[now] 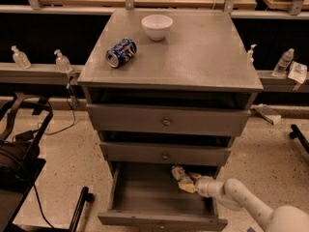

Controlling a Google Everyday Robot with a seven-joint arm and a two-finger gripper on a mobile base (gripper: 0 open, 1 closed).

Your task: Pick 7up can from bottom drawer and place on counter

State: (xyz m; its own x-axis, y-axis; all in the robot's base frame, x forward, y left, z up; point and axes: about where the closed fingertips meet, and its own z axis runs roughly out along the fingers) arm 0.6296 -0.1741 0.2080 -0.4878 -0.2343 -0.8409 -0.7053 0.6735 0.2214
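Observation:
The bottom drawer (145, 195) is pulled open at the foot of the grey cabinet. The 7up can (177, 172), pale green and white, is held in my gripper over the back right of the drawer, just under the middle drawer's front. My gripper (186, 185) reaches into the drawer from the lower right and is closed on the can, holding its lower end. The white forearm (236, 197) runs over the drawer's right wall. The counter (193, 57) is the cabinet's flat grey top.
A blue can (121, 52) lies on its side and a white bowl (157, 26) stands on the counter's far left half. The two upper drawers (166, 122) are slightly ajar. Black equipment (19, 163) stands on the floor at the left. Small bottles (20, 57) line the side ledges.

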